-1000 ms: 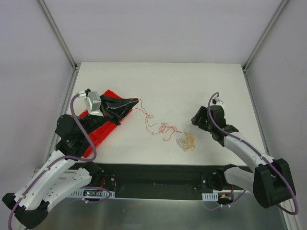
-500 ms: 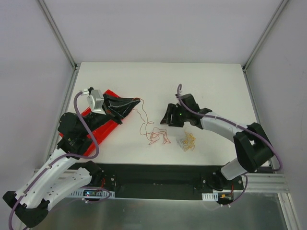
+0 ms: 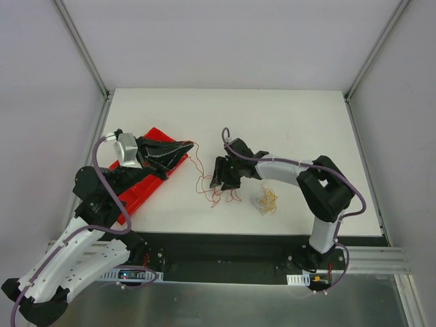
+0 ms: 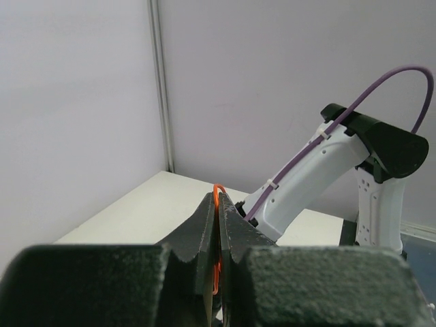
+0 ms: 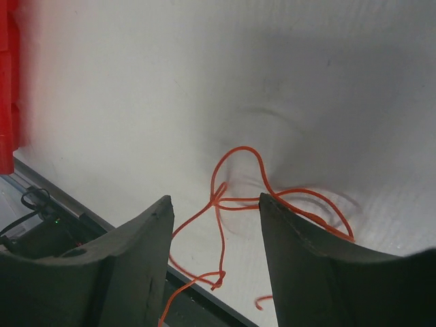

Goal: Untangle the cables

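Left pincer (image 3: pixel 193 144), at a red tray's (image 3: pixel 144 185) edge, is clamped on an orange cable (image 5: pixel 240 148) trailing to the white counter (image 3: pixel 286 122). Right pincer (image 3: pixel 220 180) stands wide above its loops; a yellowish clump (image 3: pixel 267 201) lies nearby.

White worktop (image 3: pixel 293 116): a red tray (image 3: pixel 146 185) along its left edge, orange strands (image 3: pixel 231 197) mid-table, a yellowish clump (image 3: pixel 266 201) just right of them

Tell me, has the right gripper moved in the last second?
Yes, the right gripper swung left, from right of the yellowish clump to over the orange wire.
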Controlling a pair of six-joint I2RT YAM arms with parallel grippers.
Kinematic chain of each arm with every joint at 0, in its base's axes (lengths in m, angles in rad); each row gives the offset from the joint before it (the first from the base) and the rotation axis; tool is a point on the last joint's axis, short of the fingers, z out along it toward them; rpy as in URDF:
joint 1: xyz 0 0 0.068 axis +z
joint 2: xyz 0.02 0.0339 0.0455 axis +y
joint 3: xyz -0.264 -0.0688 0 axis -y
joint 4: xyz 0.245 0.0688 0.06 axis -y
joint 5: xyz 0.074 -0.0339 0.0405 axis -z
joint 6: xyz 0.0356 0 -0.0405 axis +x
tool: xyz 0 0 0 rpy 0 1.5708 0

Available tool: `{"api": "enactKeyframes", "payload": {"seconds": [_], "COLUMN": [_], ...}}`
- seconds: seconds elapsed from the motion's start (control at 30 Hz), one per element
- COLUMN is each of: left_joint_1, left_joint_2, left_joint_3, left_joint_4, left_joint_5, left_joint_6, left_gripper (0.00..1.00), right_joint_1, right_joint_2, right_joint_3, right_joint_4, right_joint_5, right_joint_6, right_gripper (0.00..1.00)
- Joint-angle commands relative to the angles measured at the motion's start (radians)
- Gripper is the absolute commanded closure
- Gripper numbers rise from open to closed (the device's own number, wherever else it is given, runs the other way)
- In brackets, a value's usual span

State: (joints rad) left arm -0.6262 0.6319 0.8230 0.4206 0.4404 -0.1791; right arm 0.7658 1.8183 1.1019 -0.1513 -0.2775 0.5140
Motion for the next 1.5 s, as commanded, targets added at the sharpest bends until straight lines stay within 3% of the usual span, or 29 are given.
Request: {"api": "enactKeyframes", "payload": {"seconds": [0.0,0.1,0.2,0.33,0.47,0.73,0.9,1.03,1.23,1.33,1.47], "left_joint_1": [0.014,0.014,0.014,0.014,0.014,0.014,0.014,0.014,0.020,0.065,0.204], "left_joint_2": [-0.011,-0.032,-0.060,-0.084,-0.060,0.048,0.115,0.158,0.259,0.330,0.397], "left_joint_3": [0.068,0.123,0.212,0.342,0.491,0.722,0.703,0.615,0.531,0.527,0.504], "left_joint_4": [0.020,-0.012,-0.107,-0.192,-0.247,-0.335,-0.416,-0.516,-0.516,-0.506,-0.505], "left_joint_5": [0.012,-0.002,-0.107,-0.202,-0.250,-0.299,-0.339,-0.484,-0.676,-0.687,-0.658], "left_joint_6": [0.007,0.007,0.029,0.062,0.089,0.110,0.095,0.130,0.262,0.277,0.195], "left_gripper": [1.00,1.00,1.00,1.00,1.00,1.00,1.00,1.00,1.00,1.00,1.00], "right_joint_1": [0.018,-0.005,-0.063,-0.196,-0.246,-0.431,-0.425,-0.401,-0.364,-0.365,-0.368], "right_joint_2": [0.032,0.012,-0.049,-0.103,-0.126,-0.080,-0.106,-0.146,-0.165,-0.156,-0.143], "right_joint_3": [0.036,0.013,-0.066,-0.168,-0.120,-0.154,-0.223,-0.254,-0.257,-0.249,-0.241], "right_joint_4": [-0.004,-0.043,-0.059,0.016,-0.114,-0.083,0.036,0.078,0.076,0.078,0.079], "right_joint_5": [-0.016,0.082,0.173,0.123,0.227,0.067,0.015,0.024,0.035,0.023,0.006], "right_joint_6": [0.049,0.066,0.095,0.106,0.058,0.015,0.003,-0.018,-0.049,-0.057,-0.066], "right_gripper": [0.49,0.55,0.55,0.52,0.47,0.45,0.44,0.44,0.44,0.44,0.44]}}
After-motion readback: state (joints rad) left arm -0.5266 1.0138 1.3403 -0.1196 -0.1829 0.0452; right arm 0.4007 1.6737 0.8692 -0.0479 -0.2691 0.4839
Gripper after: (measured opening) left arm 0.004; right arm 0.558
